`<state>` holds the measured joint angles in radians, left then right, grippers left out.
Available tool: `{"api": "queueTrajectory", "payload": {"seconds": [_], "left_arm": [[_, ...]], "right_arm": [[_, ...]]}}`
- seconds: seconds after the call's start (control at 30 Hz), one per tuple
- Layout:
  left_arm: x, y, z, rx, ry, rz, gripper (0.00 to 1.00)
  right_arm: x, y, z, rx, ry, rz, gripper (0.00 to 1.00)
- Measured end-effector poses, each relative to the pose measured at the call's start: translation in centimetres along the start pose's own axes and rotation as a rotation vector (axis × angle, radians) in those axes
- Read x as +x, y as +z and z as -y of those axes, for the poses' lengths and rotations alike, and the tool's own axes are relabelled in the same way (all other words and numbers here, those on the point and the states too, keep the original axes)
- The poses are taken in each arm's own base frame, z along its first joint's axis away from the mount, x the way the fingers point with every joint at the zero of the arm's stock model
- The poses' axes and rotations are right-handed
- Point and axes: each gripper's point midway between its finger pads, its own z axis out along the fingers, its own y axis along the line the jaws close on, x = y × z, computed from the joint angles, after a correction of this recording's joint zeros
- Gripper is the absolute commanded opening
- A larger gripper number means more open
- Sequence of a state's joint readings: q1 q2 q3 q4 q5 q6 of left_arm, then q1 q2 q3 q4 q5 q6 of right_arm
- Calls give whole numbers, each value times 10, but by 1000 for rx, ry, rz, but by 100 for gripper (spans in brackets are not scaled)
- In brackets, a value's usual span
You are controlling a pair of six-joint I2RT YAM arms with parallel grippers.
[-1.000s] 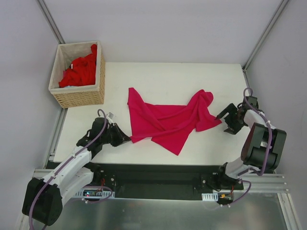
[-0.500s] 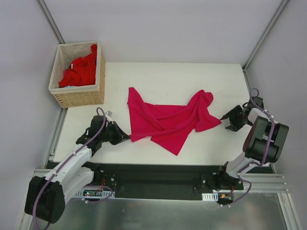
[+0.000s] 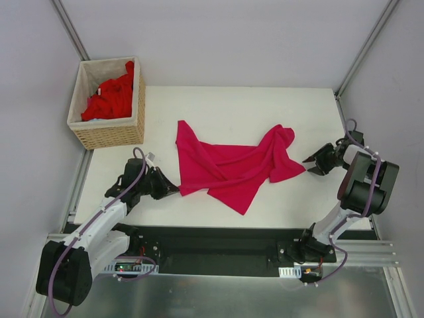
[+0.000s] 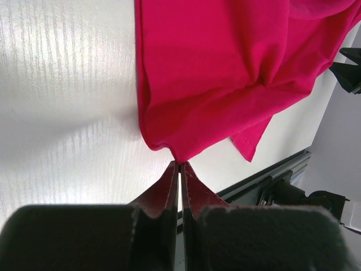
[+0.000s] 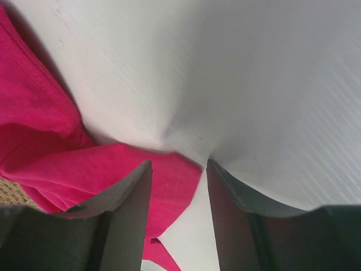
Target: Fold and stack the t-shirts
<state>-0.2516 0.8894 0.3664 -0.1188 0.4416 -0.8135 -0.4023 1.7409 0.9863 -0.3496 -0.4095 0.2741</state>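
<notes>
Left gripper [image 3: 173, 189]: its fingers are pressed together, clamped on the near-left corner of the magenta t-shirt [image 3: 232, 165]. In your left wrist view the left gripper [image 4: 179, 165] meets the cloth [image 4: 225, 73] right at its tips, where the hem draws to a point.
Right gripper [image 3: 309, 163]: its fingers stand apart and low over the desk [image 3: 232, 112]. In your right wrist view the right gripper [image 5: 179, 164] has a corner of the shirt [image 5: 34, 113] lying in the gap between its fingers [image 5: 127, 197]. You cannot tell whether either finger touches the cloth.
Magenta t-shirt: it lies crumpled and partly spread on the desk between your two grippers. It runs from the left gripper's tips away toward the right gripper, with one pointed flap on the near side, between the two.
Desk: bare white surface shows beside the left gripper [image 4: 67, 84] and ahead of the right gripper [image 5: 254, 84].
Red t-shirts [image 3: 109, 98]: these are heaped well beyond the left gripper, on its outer side, apart from the shirt you hold.
Wicker basket [image 3: 109, 136]: it holds the red t-shirts and stands at the desk's far left corner.
</notes>
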Motion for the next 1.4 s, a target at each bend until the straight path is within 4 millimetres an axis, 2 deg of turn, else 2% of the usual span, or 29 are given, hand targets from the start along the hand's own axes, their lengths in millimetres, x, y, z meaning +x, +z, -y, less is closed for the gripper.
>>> {"api": "queueTrajectory", "payload": {"seconds": [0.33,0.53,1.2,1.4], "left_arm": [[-2,0,-1,-1,-3,4,0],[-3,-1,-2,-1,-6,7,0],[-3,-3,2,20,-4,2,0],[-3,-4,4,27,0,7,0]], "right_arm": [[7,13,-23,-46,-69,-21,43],[10,15,-27,-57,-86,-17,43],[57,-2,-2,-3,-123,-10,43],[61,-3,1,10,-137,-6,36]]}}
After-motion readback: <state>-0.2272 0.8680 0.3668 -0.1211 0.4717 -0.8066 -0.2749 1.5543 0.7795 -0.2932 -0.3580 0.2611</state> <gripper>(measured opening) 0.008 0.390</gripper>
